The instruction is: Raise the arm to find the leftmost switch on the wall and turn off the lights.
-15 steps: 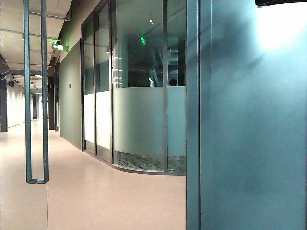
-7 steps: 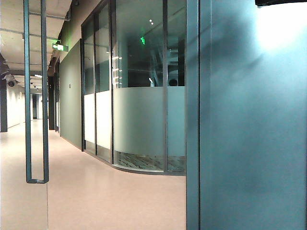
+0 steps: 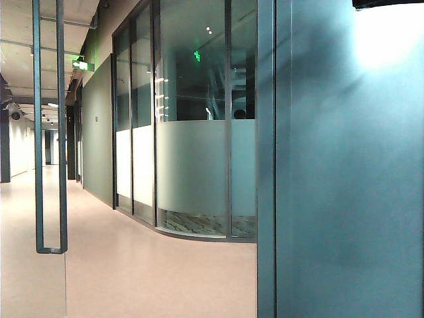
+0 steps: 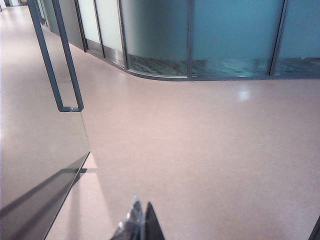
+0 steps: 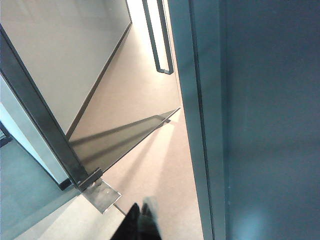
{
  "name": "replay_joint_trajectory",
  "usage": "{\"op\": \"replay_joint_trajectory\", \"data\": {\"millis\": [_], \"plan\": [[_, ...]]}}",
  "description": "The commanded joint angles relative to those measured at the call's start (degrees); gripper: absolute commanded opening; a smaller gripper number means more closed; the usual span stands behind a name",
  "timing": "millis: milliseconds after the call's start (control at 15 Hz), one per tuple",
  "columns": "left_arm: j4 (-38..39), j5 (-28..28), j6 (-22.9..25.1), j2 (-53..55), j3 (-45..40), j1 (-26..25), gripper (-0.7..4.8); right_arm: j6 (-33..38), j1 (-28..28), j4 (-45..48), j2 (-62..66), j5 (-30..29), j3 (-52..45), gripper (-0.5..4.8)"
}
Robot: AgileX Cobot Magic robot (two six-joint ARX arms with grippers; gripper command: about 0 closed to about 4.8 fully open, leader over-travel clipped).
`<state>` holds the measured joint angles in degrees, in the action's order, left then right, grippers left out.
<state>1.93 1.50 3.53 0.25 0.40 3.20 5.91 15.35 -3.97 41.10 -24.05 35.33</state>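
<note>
Counting the task as barely begun, judging by these views. Shows only a thin black sliver of the arm (image 3: 387, 3) at the top right corner of the exterior view, with its soft shadow (image 3: 318, 59) slanting across the wall (image 3: 351, 199) just below. Suggests a raise reached or under way (impossible to say which from a sliver).

Finds no switch in any view: none on the plain blue-grey wall, none beside the metal upright (image 3: 266, 165) at its edge, none on the frosted-glass partition (image 3: 199, 172) down the corridor. Leaves the leftmost switch yet to be located, then pressed. Reads the lights as on, given the bright patch high on the wall and the evenly lit floor (image 3: 165, 278).

Places the left gripper (image 4: 140, 222) low, over bare floor, well apart from the wall and near the glass door handle (image 4: 65, 65); jaws look pressed together, tips touching, grasping nothing. Places the right gripper (image 5: 140, 220) high up, just beside the metal upright, looking down past the door's floor plate (image 5: 100, 192); jaws too blurred and too cropped to call released or clenched.

Calls, most likely, for panning along the wall until a switch plate comes into sight.
</note>
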Motion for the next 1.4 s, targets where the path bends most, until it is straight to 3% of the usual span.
{"op": "replay_joint_trajectory", "data": {"millis": [67,935,1069,1202,1336,1403], "plan": [[-0.7,-0.3,0.6,0.0,0.1,0.0,-0.05,-0.2,0.0,0.8,0.0,-0.1,0.3,-0.01],[-0.7,-0.3,0.6,0.0,0.1,0.0,-0.05,-0.2,0.0,0.8,0.0,-0.1,0.3,-0.01],[-0.7,-0.2,0.6,0.0,0.1,0.0,-0.05,-5.8,0.0,2.4,-1.1,11.4,0.3,-0.01],[-0.7,-0.2,0.6,0.0,0.1,0.0,-0.05,-7.0,-0.2,-2.1,-6.3,24.7,0.3,-0.01],[-0.7,-0.3,0.6,0.0,0.1,0.0,-0.05,-10.5,-2.2,-9.7,-13.4,33.4,0.3,-0.01],[-0.7,-0.3,0.6,0.0,0.1,0.0,-0.05,-10.4,-4.4,-12.3,-15.7,35.1,0.2,-0.01]]}}
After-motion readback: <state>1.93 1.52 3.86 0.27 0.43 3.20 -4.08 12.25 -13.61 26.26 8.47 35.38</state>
